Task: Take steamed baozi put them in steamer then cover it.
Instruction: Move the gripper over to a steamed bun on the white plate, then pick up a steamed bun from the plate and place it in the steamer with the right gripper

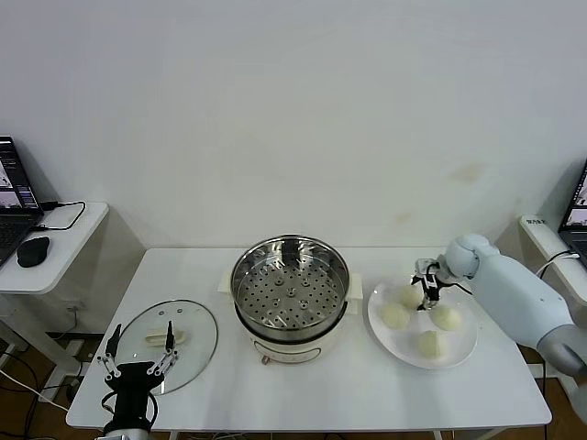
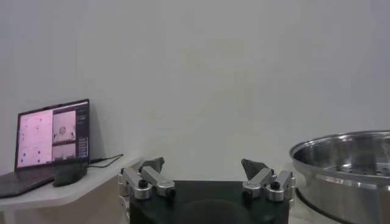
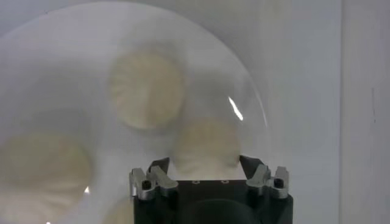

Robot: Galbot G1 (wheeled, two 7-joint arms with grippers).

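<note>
I see the steamer (image 1: pixel 290 286) sitting uncovered in the middle of the white surface (image 1: pixel 348 385), and I use it as my landmark. To the steamer's right lies a white plate (image 1: pixel 459 353) carrying four baozi (image 1: pixel 395 316), all still on the plate. My right gripper (image 1: pixel 428 291) is down over the plate among the buns; in the right wrist view its fingers (image 3: pixel 159 165) stand on either side of one baozi (image 3: pixel 204 143), touching or nearly touching its sides, but I cannot tell whether they are pinching it yet. To the steamer's left the cover (image 1: pixel 170 335) lies flat on the surface, handle up. My left gripper (image 1: pixel 138 357) hangs at the near edge of the cover, fingers (image 2: pixel 152 165) spread wide with nothing between them. Farther left of the steamer, a side table holds a laptop (image 1: pixel 14 197) and a mouse (image 1: pixel 33 250).
</note>
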